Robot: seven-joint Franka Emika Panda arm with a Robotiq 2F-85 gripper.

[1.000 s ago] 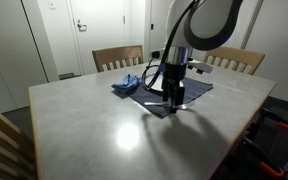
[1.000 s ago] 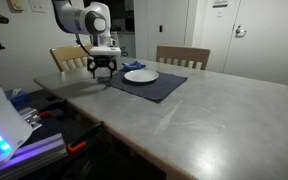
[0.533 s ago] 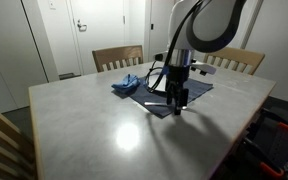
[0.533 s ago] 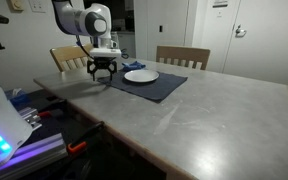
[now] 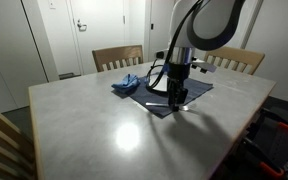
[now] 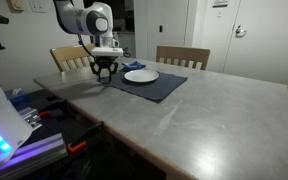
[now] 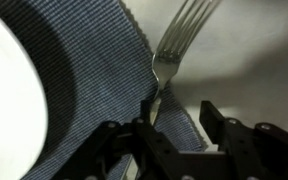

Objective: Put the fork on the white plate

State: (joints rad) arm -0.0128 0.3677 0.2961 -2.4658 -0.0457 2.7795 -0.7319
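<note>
Where the blue woven placemat (image 7: 94,70) ends, shows the silver metal fork (image 7: 174,45), tines toward 1 o'clock, at 3 o'clock of the round white plate (image 7: 9,90). Has the black gripper (image 7: 179,115) part-open, handle just beside one finger, unclamped.

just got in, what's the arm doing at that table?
The Panda's gripper is low over the fork, which lies at the edge of the dark placemat. Its jaws are open, with the fork's handle between them, close to one finger; nothing is gripped yet. The white plate sits on the placemat beside the fork.
</note>
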